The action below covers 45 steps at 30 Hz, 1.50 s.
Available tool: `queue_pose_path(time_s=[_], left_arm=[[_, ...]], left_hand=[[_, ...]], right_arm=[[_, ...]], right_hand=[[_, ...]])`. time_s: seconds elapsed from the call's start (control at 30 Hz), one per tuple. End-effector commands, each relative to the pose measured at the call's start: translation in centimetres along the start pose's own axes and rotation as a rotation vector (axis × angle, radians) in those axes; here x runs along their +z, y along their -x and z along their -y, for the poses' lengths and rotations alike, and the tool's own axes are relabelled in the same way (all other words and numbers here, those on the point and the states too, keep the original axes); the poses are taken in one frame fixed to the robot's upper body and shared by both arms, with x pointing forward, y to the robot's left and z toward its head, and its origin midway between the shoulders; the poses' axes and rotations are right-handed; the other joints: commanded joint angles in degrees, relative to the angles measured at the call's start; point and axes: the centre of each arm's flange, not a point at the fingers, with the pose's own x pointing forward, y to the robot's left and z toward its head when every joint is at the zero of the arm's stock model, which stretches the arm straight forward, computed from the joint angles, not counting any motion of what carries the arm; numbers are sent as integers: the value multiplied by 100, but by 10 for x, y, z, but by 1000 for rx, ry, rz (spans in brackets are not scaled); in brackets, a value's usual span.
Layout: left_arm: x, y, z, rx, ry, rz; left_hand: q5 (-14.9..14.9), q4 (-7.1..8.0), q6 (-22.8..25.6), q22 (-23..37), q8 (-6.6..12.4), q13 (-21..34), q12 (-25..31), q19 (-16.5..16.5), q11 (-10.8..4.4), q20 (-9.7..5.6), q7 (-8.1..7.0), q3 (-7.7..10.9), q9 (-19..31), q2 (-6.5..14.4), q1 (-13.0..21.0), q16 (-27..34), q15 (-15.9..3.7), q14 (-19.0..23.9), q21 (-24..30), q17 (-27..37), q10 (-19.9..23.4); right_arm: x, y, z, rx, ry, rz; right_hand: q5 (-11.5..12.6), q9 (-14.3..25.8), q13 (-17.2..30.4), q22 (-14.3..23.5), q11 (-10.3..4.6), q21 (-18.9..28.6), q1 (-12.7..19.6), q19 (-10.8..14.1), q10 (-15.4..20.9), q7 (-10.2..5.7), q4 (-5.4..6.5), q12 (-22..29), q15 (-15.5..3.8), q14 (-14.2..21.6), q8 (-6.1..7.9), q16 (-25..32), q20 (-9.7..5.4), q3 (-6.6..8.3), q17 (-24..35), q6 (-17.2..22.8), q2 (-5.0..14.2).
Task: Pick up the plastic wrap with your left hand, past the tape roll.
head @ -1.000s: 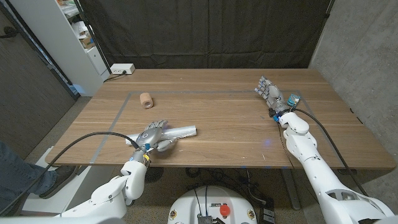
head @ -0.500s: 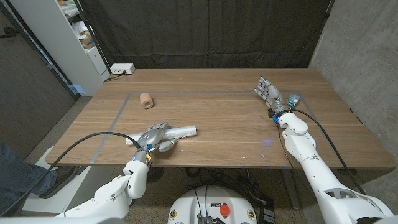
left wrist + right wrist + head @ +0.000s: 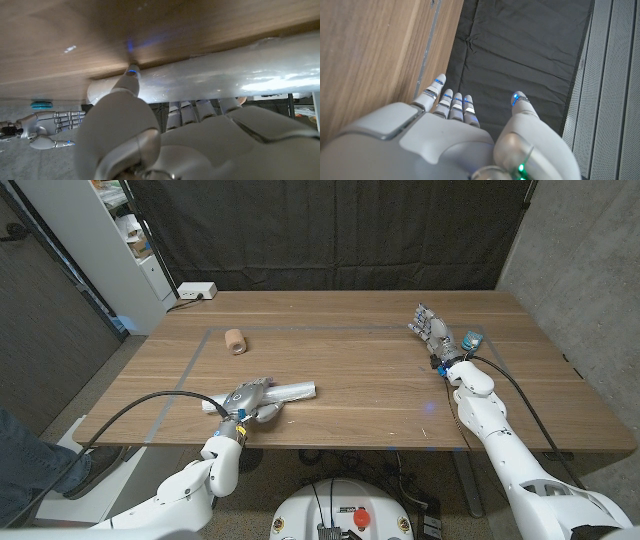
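Even, soft overhead light keeps the head view sharp; the left wrist view is dim and blurred, with glare on the plastic wrap (image 3: 240, 70).

— Where do we find the plastic wrap (image 3: 283, 392)?

— On the bench (image 3: 370, 370), near its front edge on our left side. It lies lengthwise across our view, and our left robot hand (image 3: 250, 400) sits over its left end, fingers on the roll.

— And the tape roll (image 3: 234, 341)?

— Behind the wrap, further back on the bench and a little to the left, well apart from it.

— What do we have on the right?

— Our right robot hand (image 3: 432, 330) stands at the right side of the bench, toward the back, well apart from both things. A power strip (image 3: 196, 291) lies on the bench's back left corner, beside a shelf (image 3: 110, 240).
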Motion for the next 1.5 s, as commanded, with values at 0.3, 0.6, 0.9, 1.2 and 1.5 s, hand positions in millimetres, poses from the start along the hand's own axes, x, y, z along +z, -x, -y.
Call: queue_pose_path(time_s=[0.3,0.6,0.9,1.2,1.5], left_arm=[[2,2,0,83,61,-56],[0,5,-1,81,104,-65],[2,6,-8,100,102,-67],[1,6,-16,139,142,-62],[2,7,-22,131,143,-65]], left_hand=[[429,-55,1236,142,559,906,812,1803,-451,-608,-148,-39,271,621,1889,1314,-375,1381,1063,995,1072],[713,-84,1478,249,713,1291,1029,2211,-319,-997,-133,62,410,679,2638,1587,-666,1737,1592,1366,1221],[813,-51,1492,287,740,1413,1058,2251,-296,-1063,-106,84,466,676,2788,1584,-661,1759,1768,1446,1223],[873,-17,1503,305,758,1494,1077,2227,-289,-1065,-98,71,504,656,2813,1573,-614,1775,1875,1498,1237],[914,5,1530,317,779,1556,1096,2200,-283,-1037,-99,62,534,662,2825,1571,-585,1797,1956,1541,1268]], right_arm=[[-2,-3,2,8,-6,-2],[0,-2,-1,14,-4,-2],[2,-1,-2,16,-8,13],[6,2,-2,12,-3,18],[7,3,-2,10,-1,18]], right_hand=[[-14,10,30,14,-26,7,-47,51,33,-34,-31,3,7,56,-2,41,12,21,29,47,29],[-15,10,30,14,-17,7,-55,51,25,-33,-32,-1,9,61,-2,42,18,19,33,49,32],[-15,10,30,14,-18,7,-54,53,29,-36,-37,1,19,60,-2,39,21,21,33,48,35],[-15,10,30,14,-13,7,-52,53,26,-32,-43,0,10,60,-1,36,22,24,35,51,40],[-16,10,30,14,-14,7,-58,55,31,-30,-44,2,19,68,-1,39,22,23,37,52,43]])
